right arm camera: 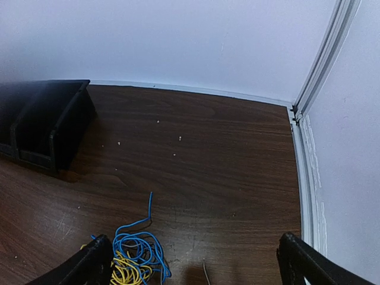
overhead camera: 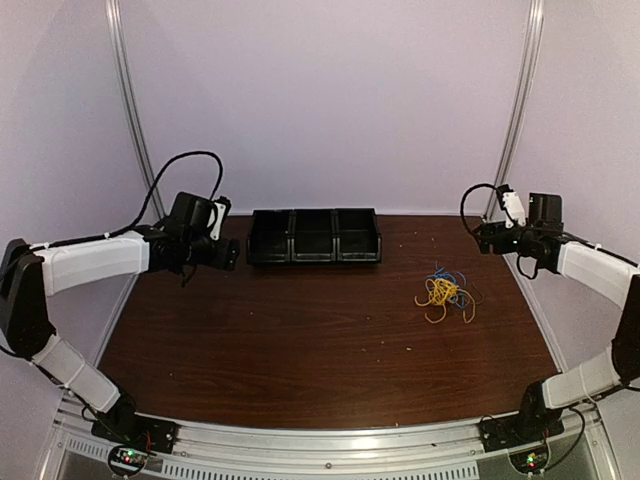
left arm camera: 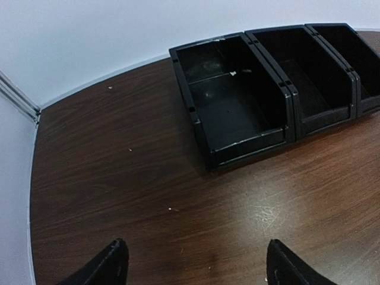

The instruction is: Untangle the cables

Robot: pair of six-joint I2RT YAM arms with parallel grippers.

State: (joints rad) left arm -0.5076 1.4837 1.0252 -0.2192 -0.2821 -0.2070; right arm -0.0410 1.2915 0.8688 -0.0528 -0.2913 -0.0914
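Note:
The cables (overhead camera: 445, 293) lie in one small tangle of yellow, blue and dark wires on the right half of the brown table. In the right wrist view the cables (right arm camera: 135, 256) sit at the bottom left, beside the left finger (right arm camera: 95, 264), with one blue end sticking up. My right gripper (overhead camera: 483, 238) hovers behind and to the right of the tangle, open and holding nothing (right arm camera: 196, 261). My left gripper (overhead camera: 232, 253) hangs at the far left of the table, open and empty (left arm camera: 197, 264), far from the wires.
A row of three black open bins (overhead camera: 314, 236) stands at the back centre, just right of the left gripper; the bins (left arm camera: 237, 101) look empty. One bin end (right arm camera: 53, 124) shows left of the right gripper. A metal rail (right arm camera: 303, 172) edges the table's right side.

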